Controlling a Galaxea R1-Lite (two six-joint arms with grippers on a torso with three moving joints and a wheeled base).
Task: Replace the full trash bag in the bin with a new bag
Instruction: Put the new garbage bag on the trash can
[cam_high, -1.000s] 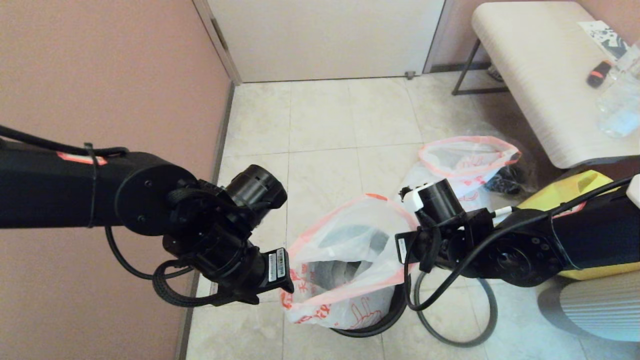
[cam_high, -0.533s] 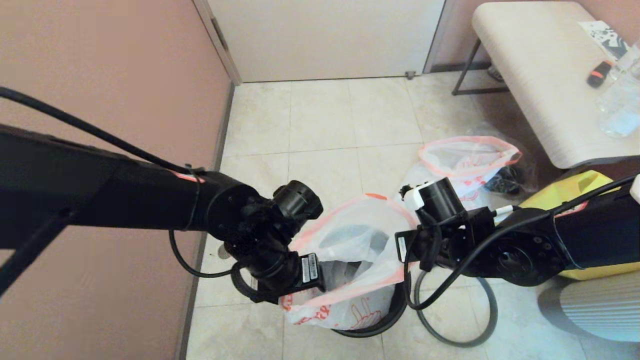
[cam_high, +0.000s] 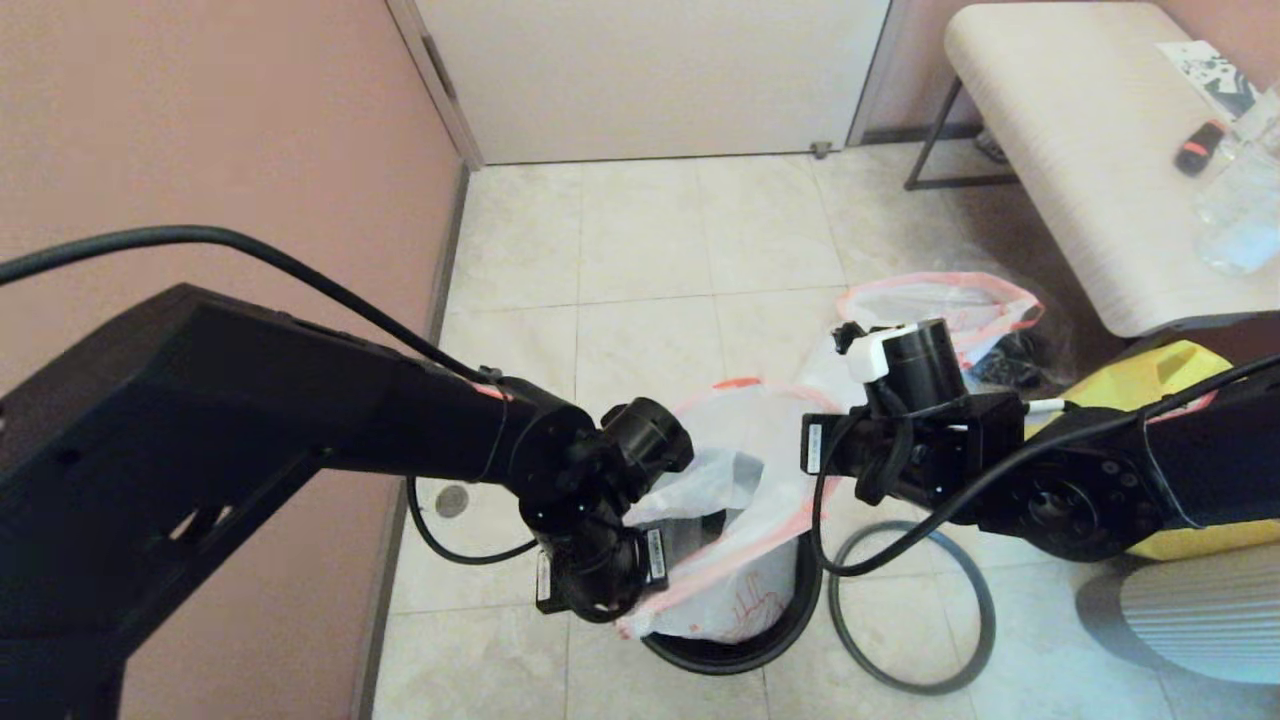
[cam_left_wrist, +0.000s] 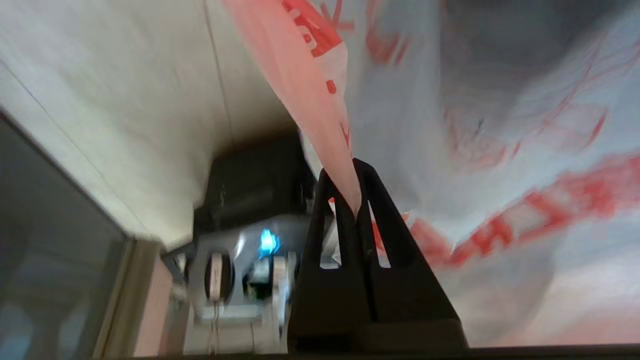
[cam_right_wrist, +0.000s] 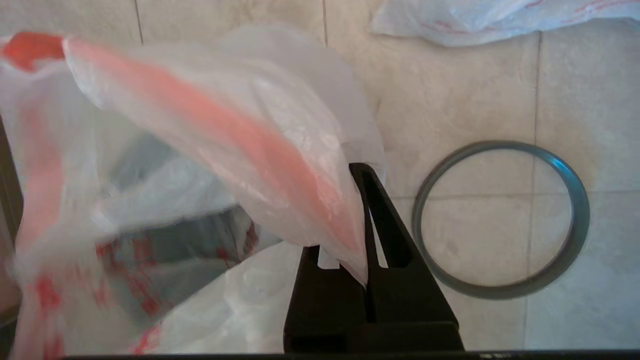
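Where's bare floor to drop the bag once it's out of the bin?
Free: the tiles between the door and the bin, wall to the left. Crowded: right of the bin, with the hoop, second bag and yellow tote. Both hands, left and right, pinch the bag.

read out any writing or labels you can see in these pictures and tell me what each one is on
No text can be read here.
Bag in the bin: red print, too blurred to read.
Left gripper, shut on that bag's edge: white stickers on its wrist, too small.
Right gripper, shut on the same bag: white wrist sticker, too small.
Paper on the table: black markings, illegible.
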